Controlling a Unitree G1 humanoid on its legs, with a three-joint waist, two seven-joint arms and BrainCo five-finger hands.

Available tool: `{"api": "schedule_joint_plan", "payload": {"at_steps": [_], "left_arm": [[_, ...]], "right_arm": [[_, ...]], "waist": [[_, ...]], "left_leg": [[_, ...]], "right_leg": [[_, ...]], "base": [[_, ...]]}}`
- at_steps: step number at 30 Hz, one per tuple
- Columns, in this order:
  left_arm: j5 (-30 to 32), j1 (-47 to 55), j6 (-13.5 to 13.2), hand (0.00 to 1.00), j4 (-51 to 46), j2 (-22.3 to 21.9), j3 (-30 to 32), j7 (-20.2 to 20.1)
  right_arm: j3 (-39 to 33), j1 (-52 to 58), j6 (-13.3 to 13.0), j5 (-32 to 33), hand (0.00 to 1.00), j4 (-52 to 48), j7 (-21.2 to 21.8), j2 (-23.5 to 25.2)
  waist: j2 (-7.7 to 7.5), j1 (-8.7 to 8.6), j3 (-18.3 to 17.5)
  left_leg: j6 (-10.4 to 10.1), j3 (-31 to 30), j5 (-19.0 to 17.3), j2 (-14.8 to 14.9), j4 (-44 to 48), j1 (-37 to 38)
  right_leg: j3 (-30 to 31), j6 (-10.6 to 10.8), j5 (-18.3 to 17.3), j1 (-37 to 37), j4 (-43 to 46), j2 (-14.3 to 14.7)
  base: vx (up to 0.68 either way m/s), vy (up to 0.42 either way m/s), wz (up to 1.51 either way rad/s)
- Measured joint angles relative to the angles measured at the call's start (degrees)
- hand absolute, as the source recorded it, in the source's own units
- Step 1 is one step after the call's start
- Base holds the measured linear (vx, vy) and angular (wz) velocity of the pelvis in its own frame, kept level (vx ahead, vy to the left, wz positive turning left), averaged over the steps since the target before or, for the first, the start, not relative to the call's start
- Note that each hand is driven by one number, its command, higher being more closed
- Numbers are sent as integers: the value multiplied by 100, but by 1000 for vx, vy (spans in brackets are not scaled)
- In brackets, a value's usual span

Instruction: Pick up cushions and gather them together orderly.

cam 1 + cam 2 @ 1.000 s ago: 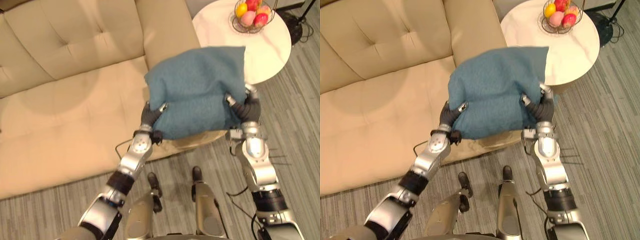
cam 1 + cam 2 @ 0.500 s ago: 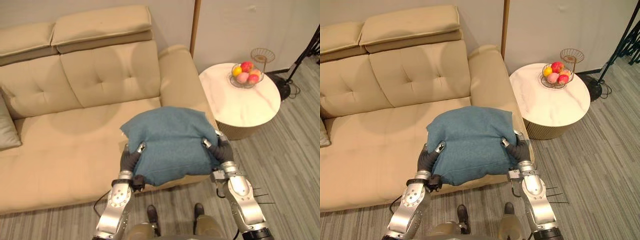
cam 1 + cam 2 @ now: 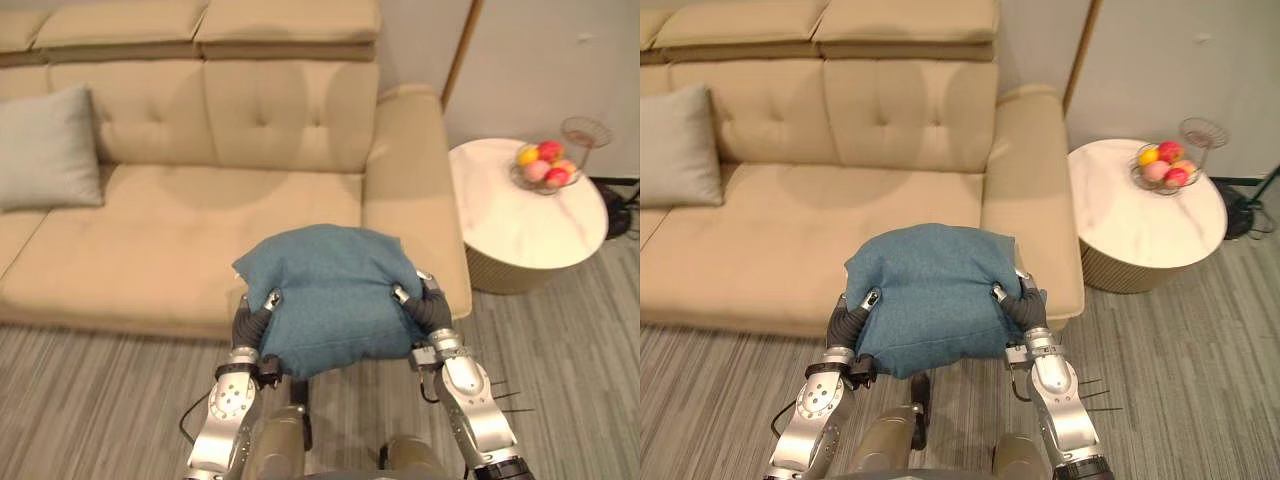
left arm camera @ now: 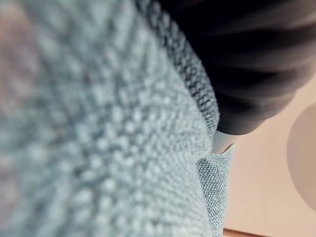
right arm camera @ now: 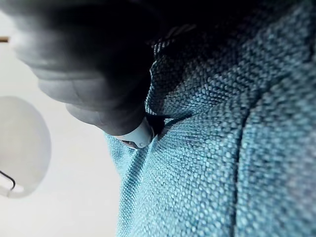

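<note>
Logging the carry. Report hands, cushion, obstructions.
Status: left hand, right hand shut on blue cushion over sofa front edge. One grey cushion far left. Nothing between.

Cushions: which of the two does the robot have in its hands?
The blue cushion, gripped at its sides by the left hand and right hand. The grey cushion leans untouched against the backrest of the sofa, far to the left.

Beige sofa (image 3: 180,230), round table (image 3: 530,228), fruit basket (image 3: 543,173)
</note>
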Motion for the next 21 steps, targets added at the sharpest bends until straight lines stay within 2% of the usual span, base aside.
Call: {"api": "schedule_joint_plan", "payload": {"at_steps": [1, 3, 4, 6, 7, 10, 16, 17, 18, 19, 21], "left_arm": [[-3, -15, 7, 100, 18, -9, -126, -13], [-4, -47, 4, 100, 18, -15, -240, -96], [-4, -83, 2, 100, 22, -22, -249, -126], [-3, -197, -1, 100, 122, -25, -273, -161], [-3, -273, 0, 100, 234, -15, -271, -213], [-3, -253, 2, 100, 342, 30, -257, -235], [-3, -251, 0, 100, 338, 155, -217, -247], [-2, -243, 1, 100, 337, 153, -214, -252], [-3, -232, 1, 100, 334, 149, -212, -255], [-2, -171, 2, 100, 298, 125, -176, -282], [-1, -87, 5, 100, 294, 98, -158, -354]], "right_arm": [[-133, 3, 2, -11, 100, 33, -50, -1], [-235, 2, 5, -19, 100, 33, -97, -17], [-268, 1, 4, -20, 100, 30, -99, -11], [-348, 2, 5, -37, 100, 25, -99, 11], [-398, 1, 17, -44, 100, 27, -99, 47], [-433, 6, 43, -48, 100, 27, -98, 190], [-430, 18, 60, -58, 100, 26, -91, 338], [-430, 19, 66, -62, 100, 26, -90, 338], [-430, 19, 68, -68, 100, 26, -86, 339], [-423, 22, 71, -84, 100, 26, -69, 349], [-424, 103, 71, -145, 100, 26, -46, 350]], "waist": [[-15, -26, -21], [16, -129, -47], [49, -165, -72], [96, -178, -101], [93, -146, -110], [77, -81, -119], [24, -19, -152], [14, -5, -157], [6, -5, -163], [-39, -11, -167], [-97, -52, -164]], "left_leg": [[18, 373, -11, -25, 529, 17], [20, 612, -23, -127, 1031, 223], [-59, 653, -239, -160, 1076, 527], [-181, 661, -358, -234, 410, 978], [-158, 642, -245, -308, 5, 1112], [-99, 609, -188, -378, 28, 1062], [93, 599, -367, -437, 264, 914], [146, 608, -487, -435, 427, 834], [173, 607, -553, -432, 534, 780], [302, 623, -761, -492, 896, 680], [344, 608, -1102, -556, 1260, 626]], "right_leg": [[-212, -22, 111, 9, -105, -129], [-469, -25, 322, -12, -321, -260], [-592, -9, 471, -16, -507, -296], [-740, 60, 667, -16, -783, -292], [-790, 108, 785, -15, -919, -290], [-839, 217, 1003, 56, -1126, -337], [-839, 340, 1033, 82, -1250, -406], [-838, 383, 986, 63, -1229, -425], [-824, 410, 933, 38, -1186, -438], [-770, 505, 723, -54, -901, -542], [-759, 644, 438, -90, -437, -740]], "base": [[-233, -113, 102], [-192, -58, 88], [-145, 14, 59], [-150, 56, 58], [-118, 78, 40], [-81, 108, 12], [-42, 91, 4], [-3, 65, 2], [59, 118, -1], [83, 114, -4], [76, 104, 12]]}}
